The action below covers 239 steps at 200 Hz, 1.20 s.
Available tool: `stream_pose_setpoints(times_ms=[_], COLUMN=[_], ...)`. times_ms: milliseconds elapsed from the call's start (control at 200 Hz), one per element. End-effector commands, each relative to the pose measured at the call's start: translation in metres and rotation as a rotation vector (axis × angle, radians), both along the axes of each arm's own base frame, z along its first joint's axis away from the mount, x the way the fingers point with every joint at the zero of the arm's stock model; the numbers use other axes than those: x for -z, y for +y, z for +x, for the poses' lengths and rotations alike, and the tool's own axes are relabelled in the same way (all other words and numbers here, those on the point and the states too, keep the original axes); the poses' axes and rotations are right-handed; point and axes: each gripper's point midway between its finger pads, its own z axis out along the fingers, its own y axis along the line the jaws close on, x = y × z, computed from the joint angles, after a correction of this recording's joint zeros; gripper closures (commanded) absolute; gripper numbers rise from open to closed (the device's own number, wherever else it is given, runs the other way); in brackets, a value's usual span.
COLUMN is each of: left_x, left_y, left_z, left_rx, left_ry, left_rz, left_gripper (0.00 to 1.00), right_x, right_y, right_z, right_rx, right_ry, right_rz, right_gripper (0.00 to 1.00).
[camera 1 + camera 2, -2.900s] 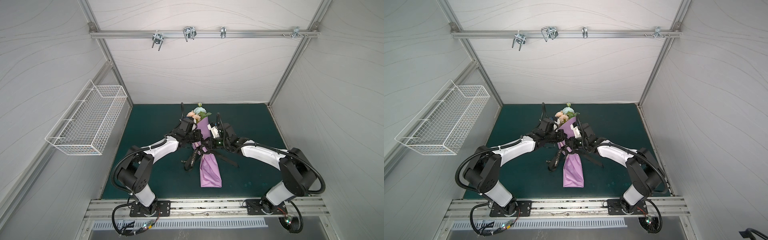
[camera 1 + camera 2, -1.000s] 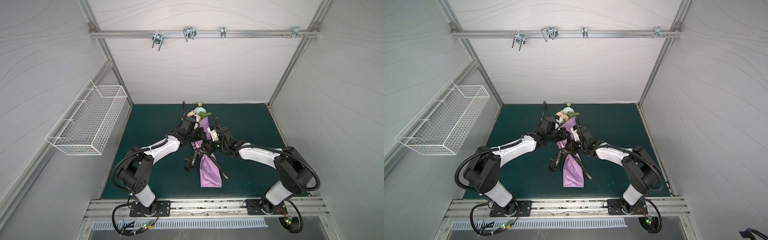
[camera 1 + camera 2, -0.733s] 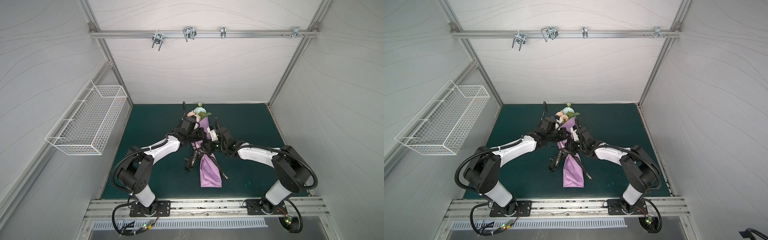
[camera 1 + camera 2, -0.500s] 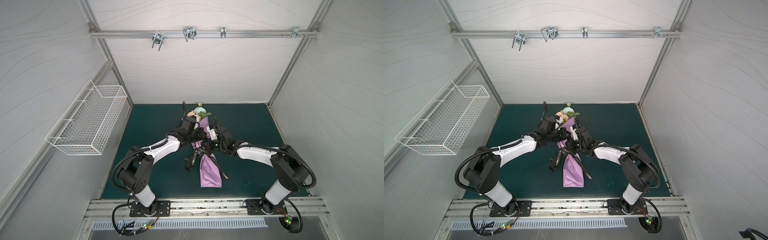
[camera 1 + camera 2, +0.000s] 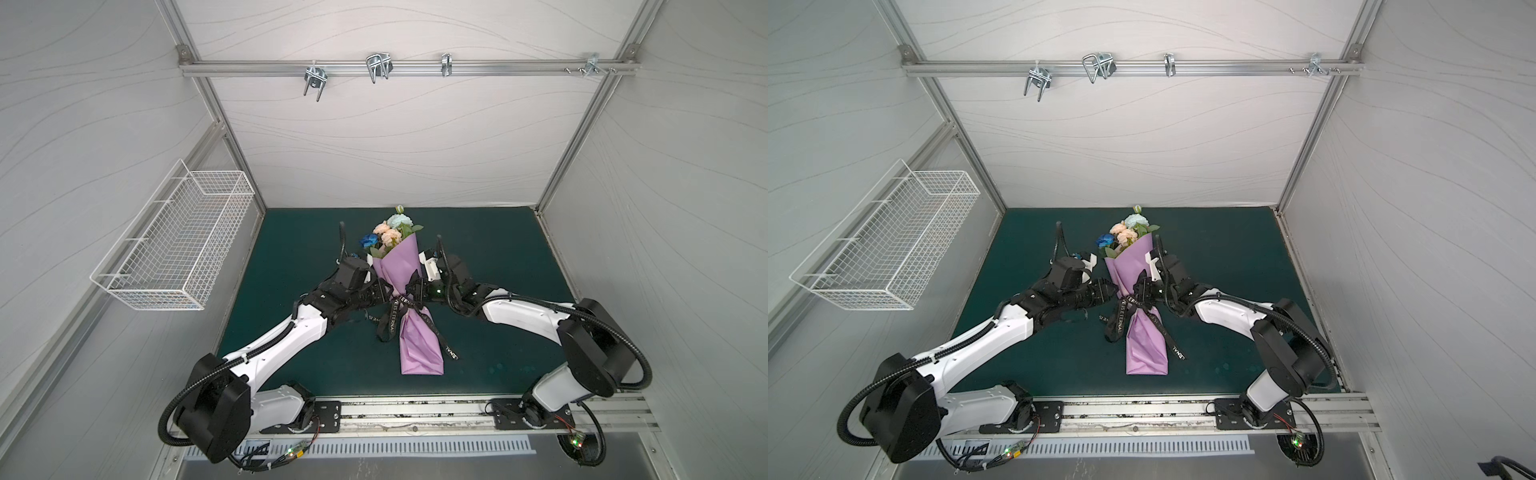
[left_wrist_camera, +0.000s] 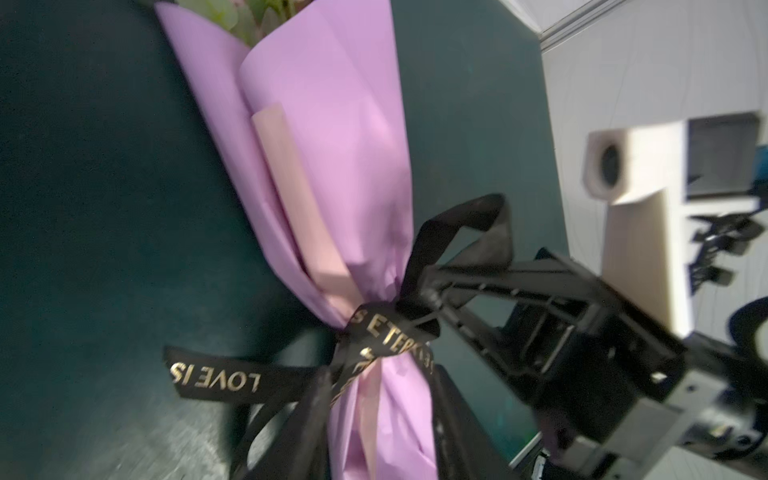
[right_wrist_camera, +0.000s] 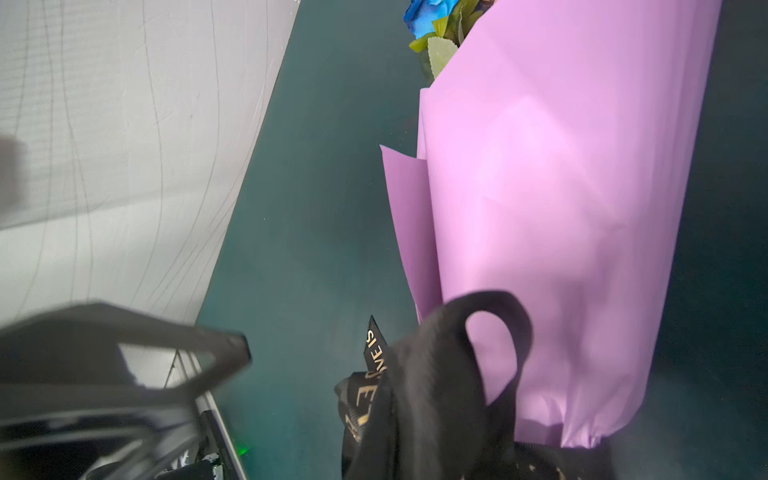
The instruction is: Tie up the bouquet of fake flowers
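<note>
The bouquet of fake flowers (image 5: 390,232) (image 5: 1125,232) lies on the green mat, wrapped in lilac paper (image 5: 400,266) (image 6: 332,145). A black ribbon (image 5: 395,316) (image 5: 1121,316) (image 6: 386,336) with gold lettering is knotted round the wrap's narrow neck. My left gripper (image 5: 388,293) (image 5: 1113,291) (image 6: 380,399) sits just left of the knot, open, with lilac paper showing between its fingers. My right gripper (image 5: 411,291) (image 5: 1138,293) (image 6: 424,295) is at the knot's right side, shut on a ribbon loop (image 7: 478,332). A blue flower (image 7: 424,16) peeks out of the wrap.
A white wire basket (image 5: 178,245) hangs on the left wall. A metal rail with hooks (image 5: 378,70) crosses the back wall overhead. The green mat (image 5: 490,257) ends at the side walls and at the metal base rail (image 5: 415,409) in front.
My left gripper's jaws have come apart beside the knot. My right gripper has shut on the ribbon loop. The bouquet has stayed where it was.
</note>
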Motion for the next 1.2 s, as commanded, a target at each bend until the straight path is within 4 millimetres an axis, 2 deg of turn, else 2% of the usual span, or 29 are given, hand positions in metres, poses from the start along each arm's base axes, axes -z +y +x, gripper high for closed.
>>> stream_pose_setpoints(times_ms=[0, 135, 255, 375, 460, 895, 980, 1030, 1120, 1190], left_x=[0.015, 0.019, 0.022, 0.03, 0.03, 0.045, 0.045, 0.044, 0.041, 0.034], left_y=[0.0, -0.002, -0.008, -0.006, -0.009, -0.032, -0.033, -0.033, -0.022, -0.017], left_z=[-0.011, -0.009, -0.007, -0.002, 0.0, 0.004, 0.003, 0.002, 0.001, -0.002], left_rx=[0.062, 0.087, 0.104, 0.08, 0.093, 0.148, 0.147, 0.141, 0.073, 0.047], left_ry=[-0.002, -0.025, -0.012, -0.001, -0.01, 0.024, 0.027, 0.027, 0.026, 0.012], left_rz=[0.018, 0.022, 0.011, 0.031, 0.033, 0.012, 0.006, -0.002, -0.001, -0.015], left_gripper=[0.65, 0.68, 0.79, 0.81, 0.81, 0.63, 0.63, 0.67, 0.87, 0.89], right_x=[-0.002, -0.001, 0.0, 0.001, 0.001, 0.001, 0.0, -0.001, -0.001, -0.001], right_y=[-0.002, -0.003, -0.004, -0.003, -0.002, -0.003, -0.003, -0.003, -0.004, -0.004], right_z=[-0.005, -0.007, -0.008, -0.008, -0.008, -0.009, -0.009, -0.008, -0.008, -0.007], right_rx=[0.002, 0.001, 0.004, 0.004, 0.001, 0.002, 0.002, 0.005, 0.005, 0.01], right_ry=[0.032, 0.044, 0.048, 0.052, 0.053, 0.051, 0.049, 0.048, 0.047, 0.046], right_rz=[0.012, 0.014, 0.017, 0.02, 0.023, 0.03, 0.03, 0.03, 0.03, 0.031], right_gripper=[1.0, 1.0, 1.0, 1.0, 1.0, 1.0, 1.0, 1.0, 1.0, 1.0])
